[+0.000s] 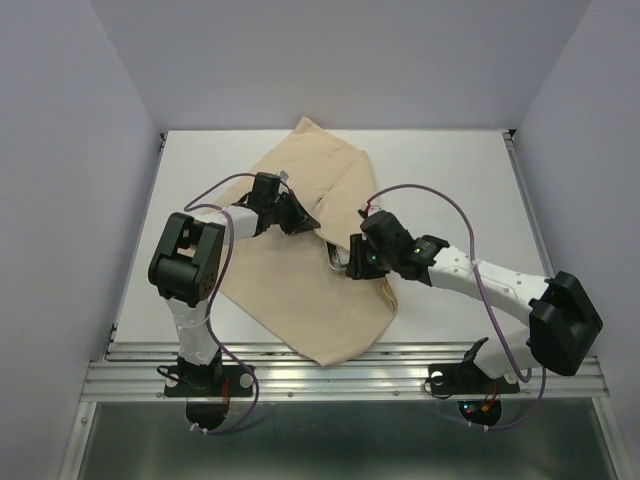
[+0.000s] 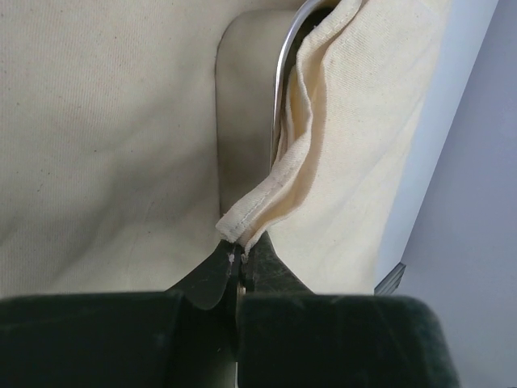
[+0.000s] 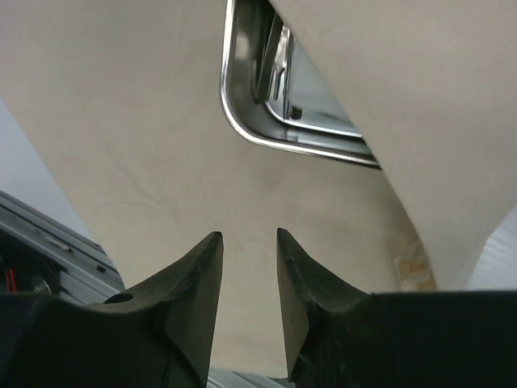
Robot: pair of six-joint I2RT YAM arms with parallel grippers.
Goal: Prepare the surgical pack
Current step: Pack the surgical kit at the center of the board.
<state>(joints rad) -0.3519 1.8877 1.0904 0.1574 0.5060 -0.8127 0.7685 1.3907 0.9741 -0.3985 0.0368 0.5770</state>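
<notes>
The beige cloth (image 1: 300,305) of the surgical pack lies crumpled across the table, folded over a steel tray (image 1: 335,258) of which only a corner shows. My left gripper (image 1: 303,216) is shut on a hemmed corner of the cloth (image 2: 242,222), lifted beside the tray's rim (image 2: 280,89). My right gripper (image 3: 248,237) hovers open over flat cloth (image 3: 121,121) just short of the tray (image 3: 242,133). Shiny steel instruments (image 3: 276,61) lie inside the tray, half covered by a cloth fold. No gauze pads are in view.
A white table (image 1: 450,180) carries everything, with pale walls on three sides. A metal rail (image 1: 350,375) runs along the near edge by both arm bases. The cloth's near corner hangs close to that rail.
</notes>
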